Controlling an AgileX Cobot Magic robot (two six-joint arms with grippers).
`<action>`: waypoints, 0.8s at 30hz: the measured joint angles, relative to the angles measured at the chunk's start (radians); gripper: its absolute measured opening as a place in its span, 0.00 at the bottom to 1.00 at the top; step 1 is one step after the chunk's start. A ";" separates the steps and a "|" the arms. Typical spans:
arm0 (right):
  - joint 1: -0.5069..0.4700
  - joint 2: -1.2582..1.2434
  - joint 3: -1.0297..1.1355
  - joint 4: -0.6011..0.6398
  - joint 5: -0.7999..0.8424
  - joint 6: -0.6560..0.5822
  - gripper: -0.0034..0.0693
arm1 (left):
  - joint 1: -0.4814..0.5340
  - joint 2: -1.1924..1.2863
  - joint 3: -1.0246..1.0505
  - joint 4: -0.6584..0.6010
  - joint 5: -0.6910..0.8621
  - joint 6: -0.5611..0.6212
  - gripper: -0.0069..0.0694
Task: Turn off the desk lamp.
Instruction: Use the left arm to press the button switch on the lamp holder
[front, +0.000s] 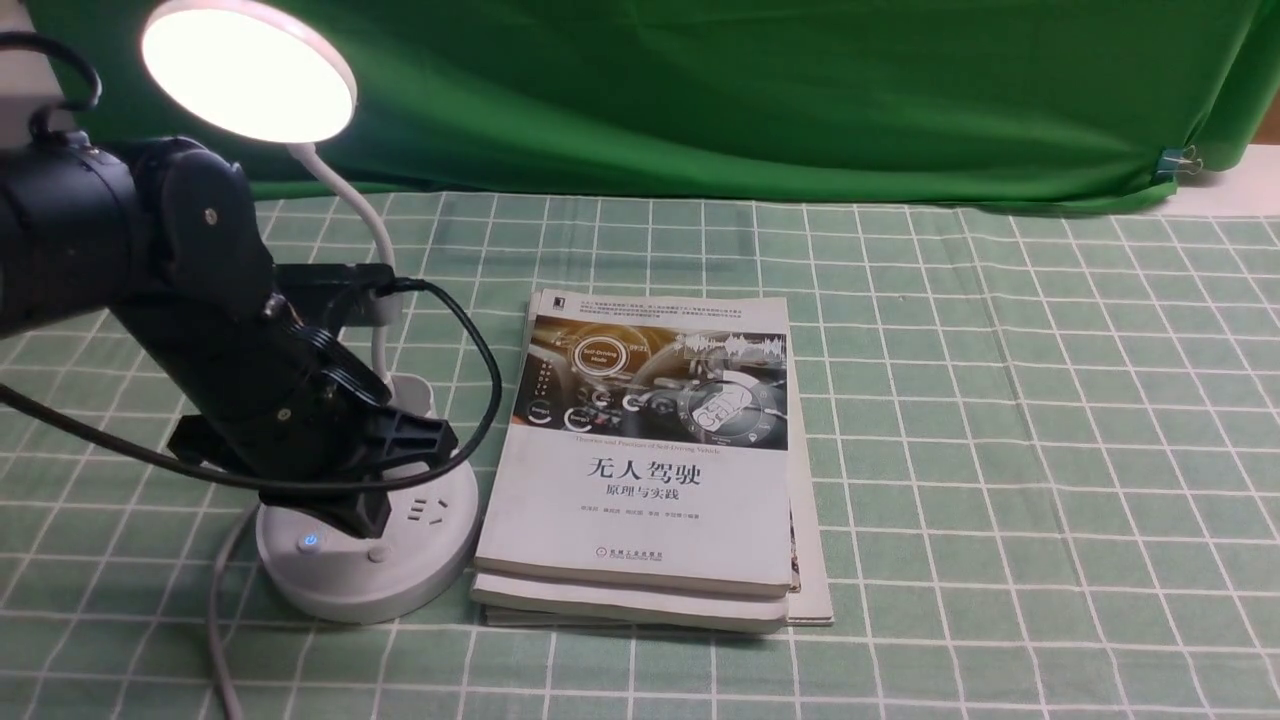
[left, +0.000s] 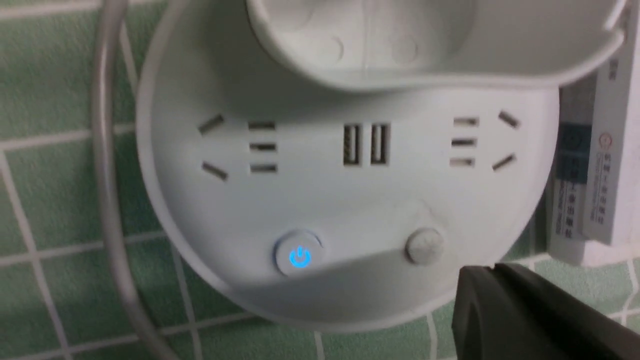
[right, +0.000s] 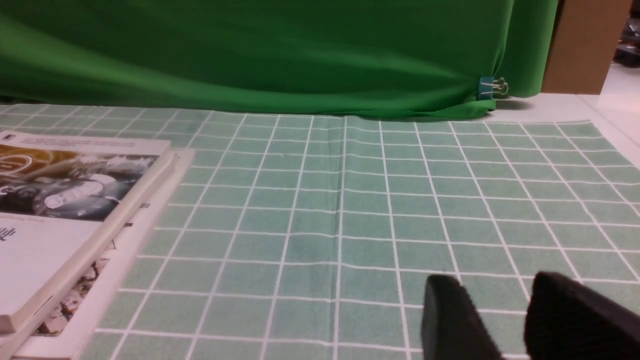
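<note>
The desk lamp stands at the left of the table, its round disc head (front: 248, 70) lit bright. Its round white base (front: 370, 580) carries sockets, a blue-lit power button (front: 310, 541) and a plain round button (front: 377, 553). My left gripper (front: 365, 520) is shut and empty, its tip just over the base close to the plain button. In the left wrist view the shut tip (left: 492, 272) sits beside the plain button (left: 424, 246), apart from the blue button (left: 299, 256). My right gripper (right: 494, 281) is open and empty, well above the cloth.
A stack of books (front: 650, 460) lies right beside the lamp base and shows in the right wrist view (right: 60, 200). The lamp's grey cord (front: 215, 610) runs off the front left. A green checked cloth (front: 1000, 450) covers the table, with a green backdrop (front: 750, 90) behind.
</note>
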 joint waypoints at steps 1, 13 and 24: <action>0.000 0.000 0.000 0.000 0.000 0.000 0.38 | 0.000 0.005 0.000 0.003 -0.002 0.000 0.09; 0.000 0.000 0.000 0.000 0.000 0.000 0.38 | 0.000 0.106 -0.010 0.011 0.005 0.000 0.09; 0.000 0.000 0.000 0.000 0.000 0.000 0.38 | 0.000 0.017 -0.008 0.014 0.002 0.000 0.09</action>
